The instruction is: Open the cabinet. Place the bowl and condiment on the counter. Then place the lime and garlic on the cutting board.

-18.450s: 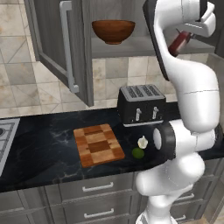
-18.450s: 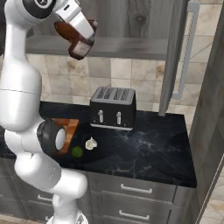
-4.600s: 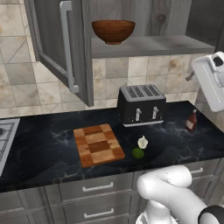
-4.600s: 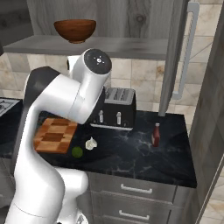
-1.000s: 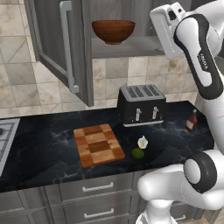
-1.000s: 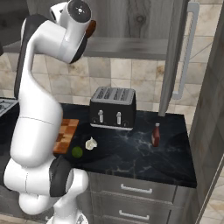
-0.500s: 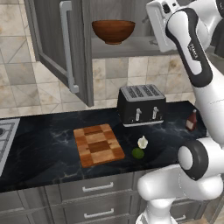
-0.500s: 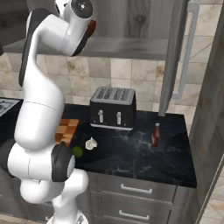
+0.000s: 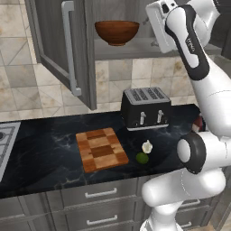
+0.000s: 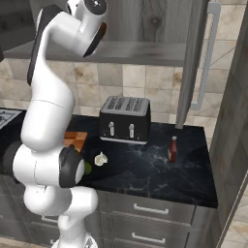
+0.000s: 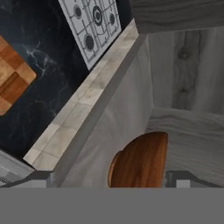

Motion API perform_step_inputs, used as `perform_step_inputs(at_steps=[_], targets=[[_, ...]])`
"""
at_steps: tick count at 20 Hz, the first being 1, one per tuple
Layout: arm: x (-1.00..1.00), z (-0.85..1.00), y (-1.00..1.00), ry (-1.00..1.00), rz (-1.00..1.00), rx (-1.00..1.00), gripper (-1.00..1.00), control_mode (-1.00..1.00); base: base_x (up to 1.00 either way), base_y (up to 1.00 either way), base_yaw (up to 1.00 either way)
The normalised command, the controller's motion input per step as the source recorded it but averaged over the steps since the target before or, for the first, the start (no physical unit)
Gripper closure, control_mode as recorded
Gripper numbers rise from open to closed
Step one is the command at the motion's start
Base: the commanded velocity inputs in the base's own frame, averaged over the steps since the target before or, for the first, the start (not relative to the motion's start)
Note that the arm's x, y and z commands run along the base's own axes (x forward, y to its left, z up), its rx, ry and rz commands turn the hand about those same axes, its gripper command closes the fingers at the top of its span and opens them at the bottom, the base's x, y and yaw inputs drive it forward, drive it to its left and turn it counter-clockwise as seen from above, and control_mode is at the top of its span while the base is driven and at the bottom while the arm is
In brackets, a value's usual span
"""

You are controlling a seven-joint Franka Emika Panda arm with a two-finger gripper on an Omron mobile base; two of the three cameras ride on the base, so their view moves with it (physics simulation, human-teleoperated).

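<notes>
The two-finger gripper (image 11: 109,186) reaches wide-open toward the round reddish-brown wooden bowl (image 9: 117,32), gripping nothing. The bowl sits on the open dark grey cabinet (image 9: 58,49) shelf.

black marble counter (image 9: 45,158) with cutting board (image 9: 101,149), toaster (image 9: 145,107), garlic (image 9: 147,146), lime (image 9: 142,157), condiment (image 10: 172,149)

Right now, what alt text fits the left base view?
White robot arm raised to an open wall cupboard holding a wooden bowl. On the black counter below: toaster, cutting board, garlic and lime.
</notes>
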Motion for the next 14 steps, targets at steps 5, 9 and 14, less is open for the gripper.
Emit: perform_step_inputs(at_steps=[5,9,14], targets=[[0.39,-0.01,0.00,0.10,-0.03,0.01,-1.00,-1.00,0.00,0.00,0.00],[0.38,0.00,0.00,0.04,-0.04,0.03,-1.00,-1.00,0.00,0.00,0.00],[0.42,-0.03,0.00,0.03,-0.03,0.01,-1.00,-1.00,0.00,0.00,0.00]])
